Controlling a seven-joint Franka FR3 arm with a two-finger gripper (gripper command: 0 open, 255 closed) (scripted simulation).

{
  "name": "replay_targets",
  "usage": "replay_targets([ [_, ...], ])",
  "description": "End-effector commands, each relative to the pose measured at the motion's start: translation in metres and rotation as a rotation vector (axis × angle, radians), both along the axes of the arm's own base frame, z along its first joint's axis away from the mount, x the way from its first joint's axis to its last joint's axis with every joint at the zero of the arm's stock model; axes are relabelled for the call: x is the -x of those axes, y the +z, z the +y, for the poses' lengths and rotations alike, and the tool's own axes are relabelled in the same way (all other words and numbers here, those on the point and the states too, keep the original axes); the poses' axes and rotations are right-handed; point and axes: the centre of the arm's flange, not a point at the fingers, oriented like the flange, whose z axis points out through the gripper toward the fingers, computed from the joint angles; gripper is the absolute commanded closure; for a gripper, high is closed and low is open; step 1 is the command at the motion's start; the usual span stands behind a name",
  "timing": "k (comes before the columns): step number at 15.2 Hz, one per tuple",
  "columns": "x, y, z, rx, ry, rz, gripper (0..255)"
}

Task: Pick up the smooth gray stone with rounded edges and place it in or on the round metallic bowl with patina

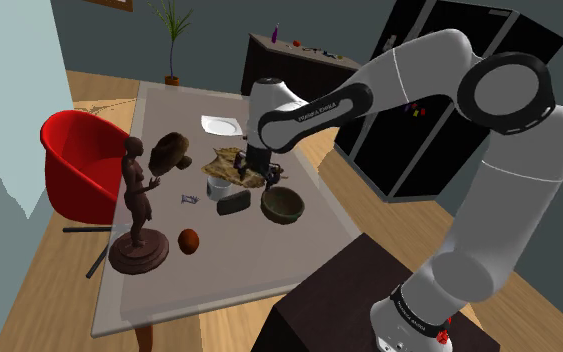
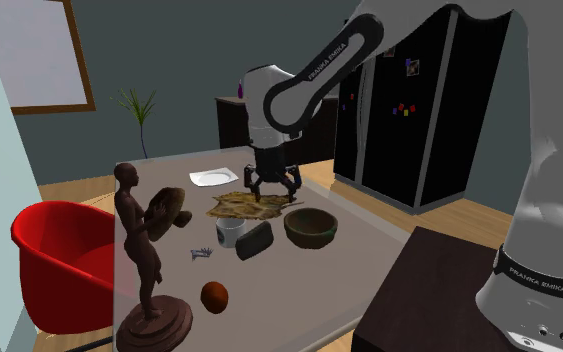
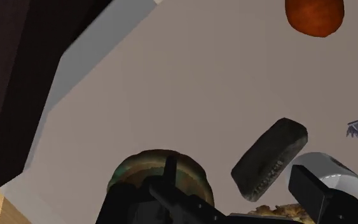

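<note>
The dark gray stone (image 1: pixel 233 202) (image 2: pixel 254 240) (image 3: pixel 269 156) lies on the pale table between a white cup and the bowl. The round, green-brown bowl (image 1: pixel 283 205) (image 2: pixel 310 226) (image 3: pixel 158 173) stands empty just beside it, nearer the table's stand-side edge. My gripper (image 1: pixel 256 177) (image 2: pixel 272 186) (image 3: pixel 241 191) hangs open a little above the table, over a flat tan crumpled sheet (image 1: pixel 231 162) (image 2: pixel 244 203), behind the stone and bowl. Its fingers (image 3: pixel 311 188) stand apart with nothing between them.
A white cup (image 1: pixel 217 187) (image 2: pixel 230 232) sits against the stone. A brown statue (image 1: pixel 137 210) (image 2: pixel 144 250), a reddish ball (image 1: pixel 188 241) (image 3: pixel 314 16), a brown lump (image 1: pixel 172 150), a small metal piece (image 2: pixel 201 253) and a white plate (image 1: pixel 220 125) share the table. A red chair (image 1: pixel 84 160) stands beside it.
</note>
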Motion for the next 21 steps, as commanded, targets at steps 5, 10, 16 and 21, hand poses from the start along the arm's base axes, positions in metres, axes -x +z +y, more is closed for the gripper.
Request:
replay_targets([
  [5,-0.054,-0.062,-0.01,0.005,-0.19,0.0,0],
  [10,-0.097,-0.113,-0.024,0.009,-0.345,0.001,0],
  [16,-0.117,-0.155,-0.035,0.01,-0.424,0.001,0],
  [21,-0.115,-0.179,-0.036,0.01,-0.424,0.001,0],
])
